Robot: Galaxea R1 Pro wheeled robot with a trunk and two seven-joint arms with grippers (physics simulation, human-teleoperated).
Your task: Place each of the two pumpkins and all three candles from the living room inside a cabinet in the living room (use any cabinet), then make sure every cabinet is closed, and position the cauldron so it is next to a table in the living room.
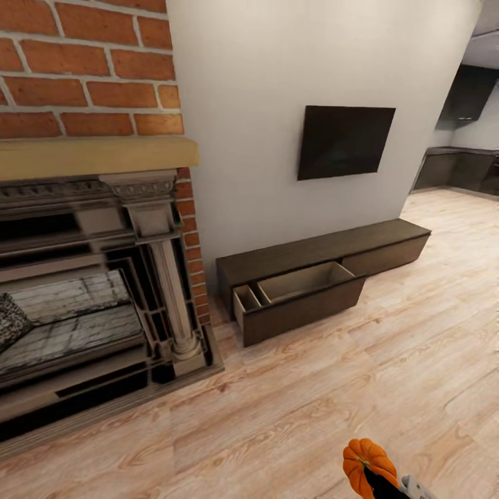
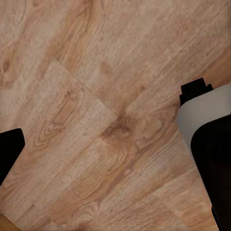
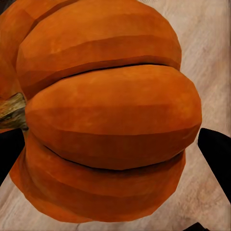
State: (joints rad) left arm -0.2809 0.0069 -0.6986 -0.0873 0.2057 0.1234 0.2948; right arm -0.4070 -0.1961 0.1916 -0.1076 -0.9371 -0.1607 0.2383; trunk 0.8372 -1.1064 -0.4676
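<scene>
A pumpkin (image 3: 108, 115) is pinched between the two dark fingers of the right gripper (image 3: 108, 154), with its stem (image 3: 12, 111) pointing sideways; in the head view the pumpkin (image 1: 369, 466) is seen low above the floor (image 1: 388, 360), well apart from the cabinet (image 1: 322, 270); the cabinet is set along the white wall (image 1: 277, 83), and one drawer (image 1: 298, 299) is pulled out over the floor, its pale inside showing; a wide stretch of bare wooden floor is left between the pumpkin and the drawer's front edge; a brick fireplace (image 1: 90, 277) is seen beside the cabinet's end; a dark screen (image 1: 344, 141) is hung on the wall above; the left gripper (image 2: 103, 139) is spread wide over the floor planks (image 2: 96, 96), with nothing held.
</scene>
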